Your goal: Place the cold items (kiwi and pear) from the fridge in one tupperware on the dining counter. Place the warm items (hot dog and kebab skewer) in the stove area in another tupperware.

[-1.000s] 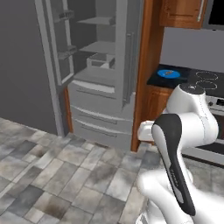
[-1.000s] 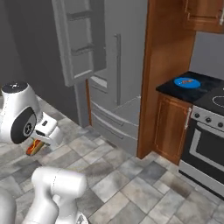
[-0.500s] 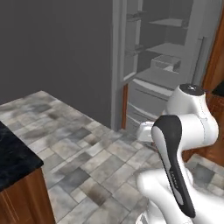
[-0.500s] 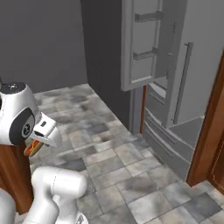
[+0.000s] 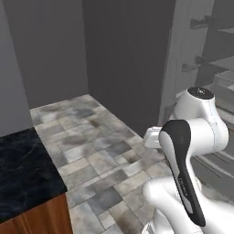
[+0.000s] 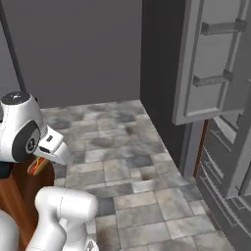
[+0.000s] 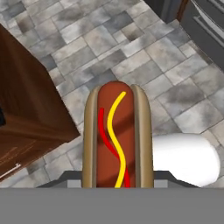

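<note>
A hot dog (image 7: 117, 135), in a tan bun with a red sausage and yellow and red squiggles, fills the middle of the hand view. My gripper (image 7: 117, 177) is shut on its near end, and the bun hides the finger tips. From the right base view the hot dog (image 6: 35, 166) pokes out under the white hand, held by the gripper (image 6: 40, 163) at the left edge, above the dark wooden cabinet. The back of the white hand (image 5: 153, 137) shows in the left base view, above the tiled floor.
A black counter top (image 5: 23, 173) on a wooden cabinet (image 7: 26, 109) stands at the lower left. The grey fridge door (image 6: 215, 63) hangs open at the right, beside a dark wall. Grey stone tiles (image 6: 132, 162) cover the floor between them.
The whole picture has swung: the base has turned left, so the stove and fridge front slid off to the right and the black counter came in. The hot dog stays in the gripper.
</note>
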Available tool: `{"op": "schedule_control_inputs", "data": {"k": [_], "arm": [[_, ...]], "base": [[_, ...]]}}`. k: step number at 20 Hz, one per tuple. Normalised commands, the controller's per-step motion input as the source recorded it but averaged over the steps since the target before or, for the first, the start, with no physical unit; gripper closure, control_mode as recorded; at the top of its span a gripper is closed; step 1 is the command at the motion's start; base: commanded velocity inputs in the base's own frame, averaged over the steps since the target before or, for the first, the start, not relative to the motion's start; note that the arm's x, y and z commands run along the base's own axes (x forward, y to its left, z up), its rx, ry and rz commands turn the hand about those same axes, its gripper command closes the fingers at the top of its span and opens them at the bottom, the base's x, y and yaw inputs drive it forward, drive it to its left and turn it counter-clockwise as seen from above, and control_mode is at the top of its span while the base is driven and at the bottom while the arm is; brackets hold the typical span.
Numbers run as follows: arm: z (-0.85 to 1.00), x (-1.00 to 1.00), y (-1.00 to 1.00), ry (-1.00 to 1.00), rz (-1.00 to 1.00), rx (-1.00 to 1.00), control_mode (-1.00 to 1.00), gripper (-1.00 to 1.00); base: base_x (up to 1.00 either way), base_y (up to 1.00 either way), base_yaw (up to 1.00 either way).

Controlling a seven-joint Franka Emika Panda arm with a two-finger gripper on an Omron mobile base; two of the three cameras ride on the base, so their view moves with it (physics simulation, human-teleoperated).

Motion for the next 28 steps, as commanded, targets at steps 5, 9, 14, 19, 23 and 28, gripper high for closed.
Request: {"op": "schedule_control_inputs", "data": {"k": [5, 9, 14, 19, 23, 28], "arm": [[0.0, 0.0, 0.0, 0.0, 0.0, 0.0, 1.0, 1.0], [0.0, 0.0, 0.0, 0.0, 0.0, 0.0, 1.0, 1.0], [0.0, 0.0, 0.0, 0.0, 0.0, 0.0, 1.0, 1.0], [0.0, 0.0, 0.0, 0.0, 0.0, 0.0, 1.0, 1.0], [0.0, 0.0, 0.0, 0.0, 0.0, 0.0, 1.0, 1.0], [0.0, 0.0, 0.0, 0.0, 0.0, 0.0, 1.0, 1.0]], "base": [[1.0, -0.23, 0.45], [1.0, -0.55, 0.35], [1.0, -0.57, 0.33], [1.0, -0.4, 0.37], [1.0, -0.31, 0.41], [1.0, -0.27, 0.43]]}}
